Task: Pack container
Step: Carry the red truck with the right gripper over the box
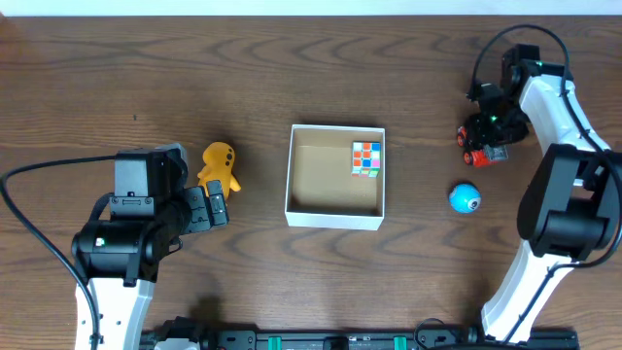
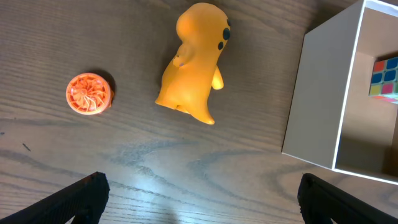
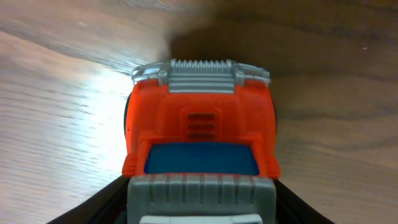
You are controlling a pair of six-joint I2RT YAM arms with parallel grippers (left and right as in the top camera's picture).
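The container, a white-walled square box with a tan inside, stands mid-table and holds a colour cube. Its wall and the cube also show in the left wrist view. A yellow toy figure lies left of it, also seen in the left wrist view. My left gripper is open and empty just in front of the figure. My right gripper is shut on a red and grey toy truck at the far right; its fingers hug the truck's sides.
A blue ball lies right of the container, in front of the truck. A small orange ribbed disc lies left of the yellow figure; the left arm hides it in the overhead view.
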